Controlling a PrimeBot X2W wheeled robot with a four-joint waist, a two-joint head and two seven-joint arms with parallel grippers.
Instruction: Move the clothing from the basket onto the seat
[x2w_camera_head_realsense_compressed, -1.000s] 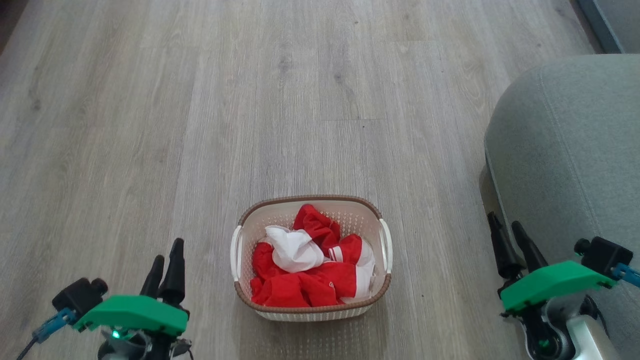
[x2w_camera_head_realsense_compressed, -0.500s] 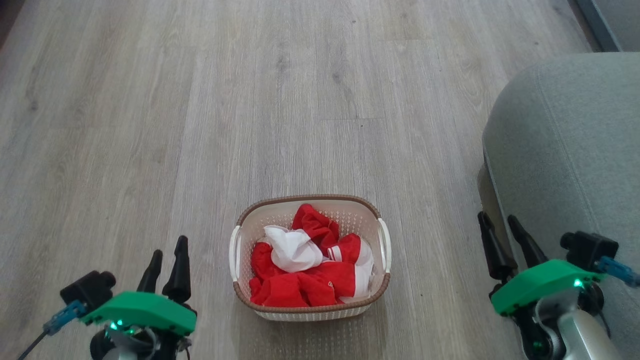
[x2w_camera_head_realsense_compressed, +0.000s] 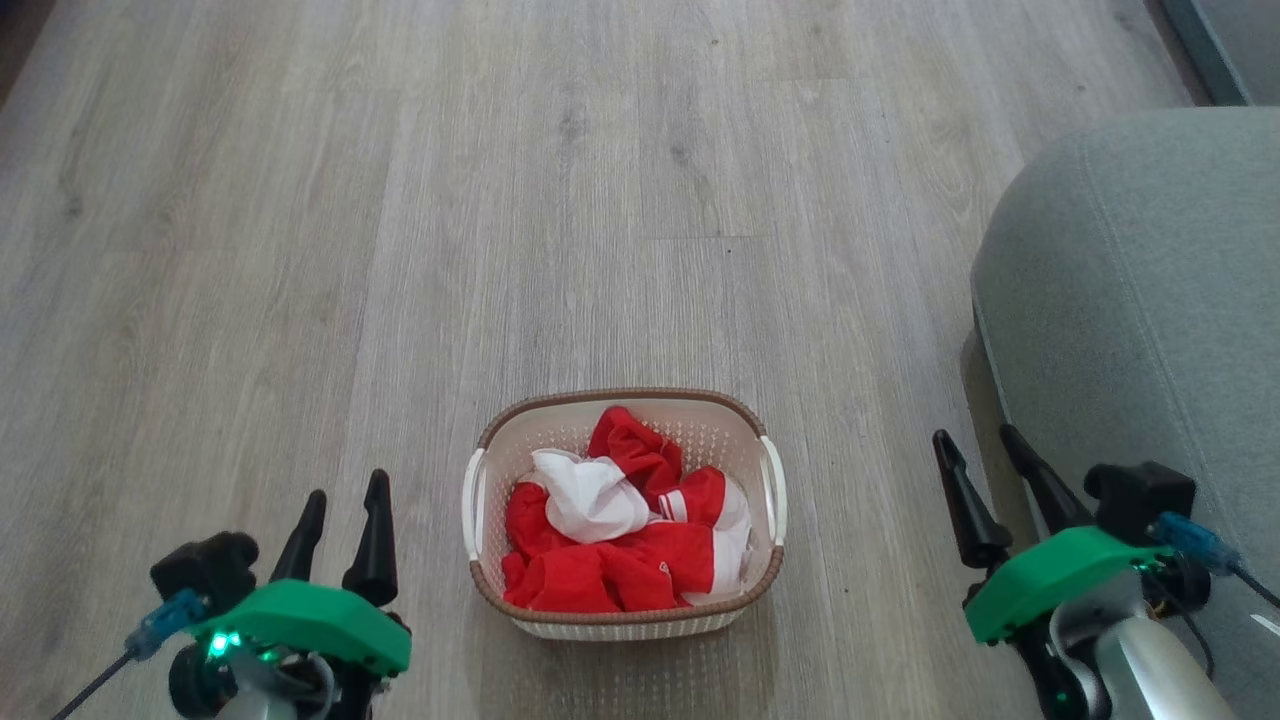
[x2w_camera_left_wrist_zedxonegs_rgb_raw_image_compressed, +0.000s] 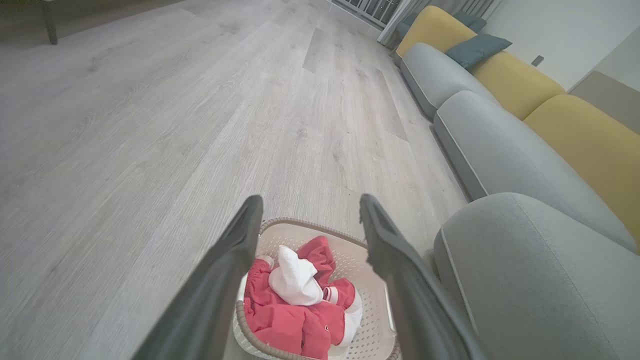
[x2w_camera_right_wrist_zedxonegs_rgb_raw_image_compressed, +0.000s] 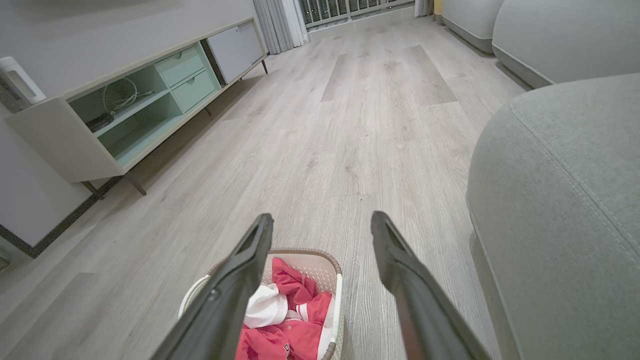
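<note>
Head view: the clothing (x2w_camera_head_realsense_compressed: 600, 578) lies heaped in the basket (x2w_camera_head_realsense_compressed: 620, 396) on the floor (x2w_camera_head_realsense_compressed: 640, 150), with the seat (x2w_camera_head_realsense_compressed: 1130, 300) apart from it on your right. Your left gripper (x2w_camera_head_realsense_compressed: 348, 487) and right gripper (x2w_camera_head_realsense_compressed: 974, 435) flank the basket, fingers spread wide, empty. Left wrist view: white fabric tops the red pile — soft, light stuff that will likely sag and trail. Right wrist view: the raised bunch near the middle looks your best pinch — clear of the rim.
</note>
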